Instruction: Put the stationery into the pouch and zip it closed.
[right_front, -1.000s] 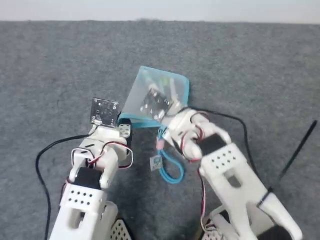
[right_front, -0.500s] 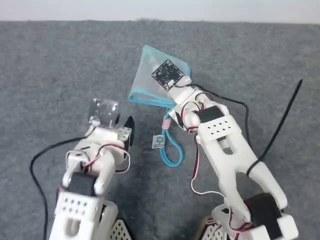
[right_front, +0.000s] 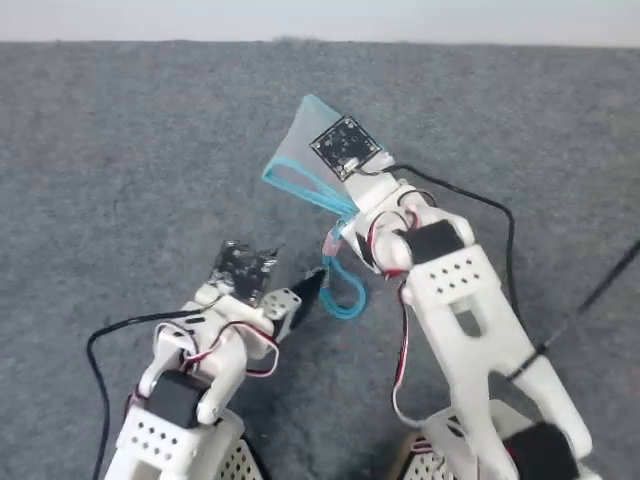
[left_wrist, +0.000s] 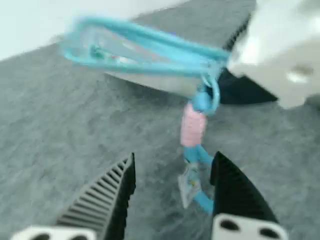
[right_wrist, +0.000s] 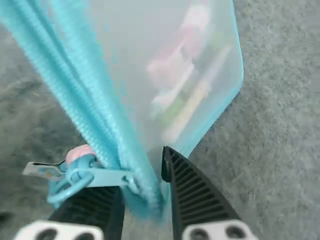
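The translucent pouch (right_front: 300, 155) with light blue trim hangs tilted above the grey mat, stationery (right_wrist: 185, 90) visible inside it. My right gripper (right_wrist: 142, 195) is shut on the pouch's zipper edge at one end, seen in the high view as the right gripper (right_front: 348, 208). From the zipper slider hang a pink bead (left_wrist: 192, 125), a blue cord loop (right_front: 345, 290) and a small tag (left_wrist: 189, 182). My left gripper (left_wrist: 172, 175) is open just short of that cord, the tag between its black fingers (left_wrist: 232, 192). In the high view the left gripper (right_front: 314, 284) sits beside the loop.
The grey mat (right_front: 120, 150) spreads to the left and back, ending at a pale wall. Black cables (right_front: 470, 200) trail from the right arm, and another loops at the lower left by the left arm's base.
The left gripper has opened, pulled back and swung right toward the cord. The right gripper has carried the pouch up and away from the arm bases.
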